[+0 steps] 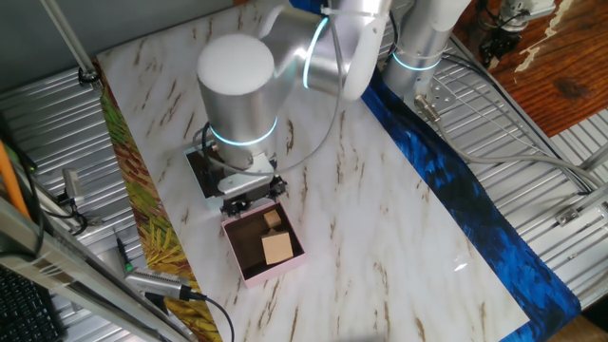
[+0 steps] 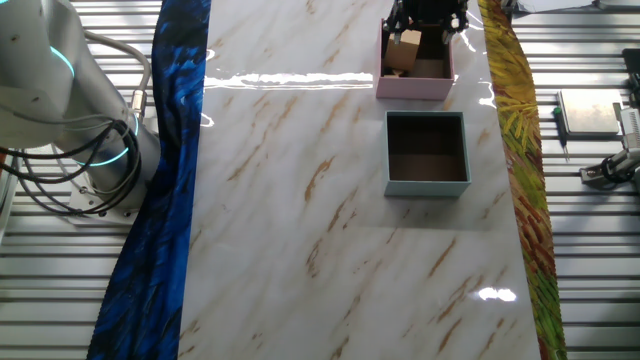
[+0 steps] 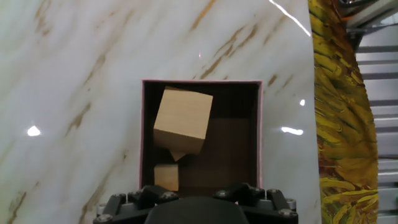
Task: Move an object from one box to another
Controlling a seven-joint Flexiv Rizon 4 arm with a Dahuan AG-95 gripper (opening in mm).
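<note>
Hovering at the pink box's [image 3: 261, 134] near edge, fingers [image 3: 199, 202] open; wooden cube [image 3: 182, 120] hugs its left wall.

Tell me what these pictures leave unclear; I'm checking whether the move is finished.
- Gripper: the hand view's bottom edge cuts off the fingers, but the fixed views show them open.
- Blue box: looks empty in the other fixed view; in one fixed view the arm hides most of it.
- Wooden blocks in the pink box: the big block covers part of the small block, so contact is unclear.
</note>
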